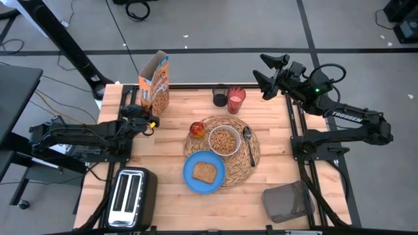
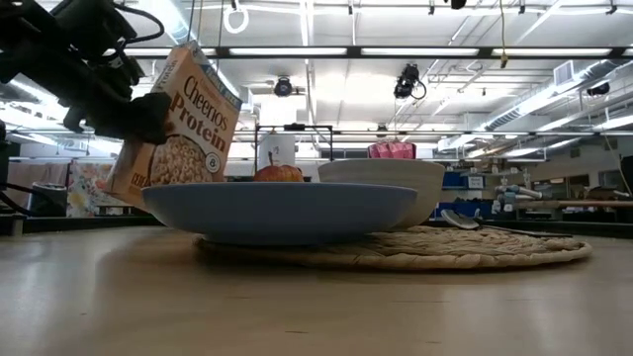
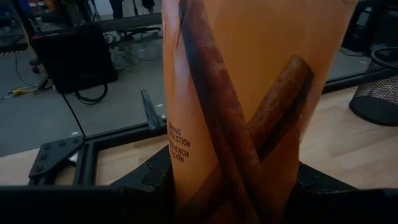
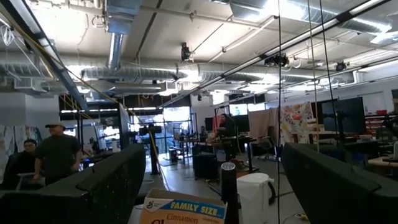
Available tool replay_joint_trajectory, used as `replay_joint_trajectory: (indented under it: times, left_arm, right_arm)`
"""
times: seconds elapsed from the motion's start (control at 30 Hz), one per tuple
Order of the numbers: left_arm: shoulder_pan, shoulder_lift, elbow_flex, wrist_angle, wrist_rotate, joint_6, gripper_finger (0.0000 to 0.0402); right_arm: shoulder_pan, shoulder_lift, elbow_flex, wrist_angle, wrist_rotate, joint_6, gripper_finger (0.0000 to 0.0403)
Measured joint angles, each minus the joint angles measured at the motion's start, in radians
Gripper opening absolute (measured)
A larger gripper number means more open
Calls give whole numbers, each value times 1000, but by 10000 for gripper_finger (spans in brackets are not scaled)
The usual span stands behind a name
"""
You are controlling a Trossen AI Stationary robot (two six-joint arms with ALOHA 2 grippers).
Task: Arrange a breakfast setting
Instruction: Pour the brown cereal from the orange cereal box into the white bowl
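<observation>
Left claw (image 1: 149,121) grips Cheerios box (image 1: 155,83), upright at desk's back-left edge; placemat (image 1: 245,160) lies to its right. Right claw (image 1: 266,73) open, raised.

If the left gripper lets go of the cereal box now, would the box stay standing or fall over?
It may well tip. The cereal box is tall and narrow and leans in the low view. Its top flaps are open, so it is probably partly empty and light. The left gripper clamps its middle, and thin cardboard may dent.

bowl (image 1: 224,140) and spoon (image 1: 248,136) on placemat (image 1: 254,156) (plate (image 1: 194,177) overlapping), toaster (image 1: 131,196) left
</observation>
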Motion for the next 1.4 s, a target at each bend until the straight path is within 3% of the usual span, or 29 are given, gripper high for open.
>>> replay_joint_trajectory:
  times: [0.37,0.67,0.8,1.0,1.2,1.4]
  left_arm:
    - [0,1,0,-104,28,-104,191]
    - [0,1,32,-129,82,-120,260]
    - [0,1,116,-287,122,-151,273]
    - [0,1,249,-566,279,-294,275]
    - [0,0,352,-683,461,-339,275]
    - [0,1,466,-810,571,-387,275]
  right_arm:
    - [1,0,0,0,-2,38,377]
    - [1,0,0,-1,-33,95,377]
    - [1,0,0,-3,-34,141,377]
    - [1,0,0,-8,-60,161,377]
    - [1,0,0,-8,-61,161,377]
    - [1,-3,0,-7,-61,161,377]
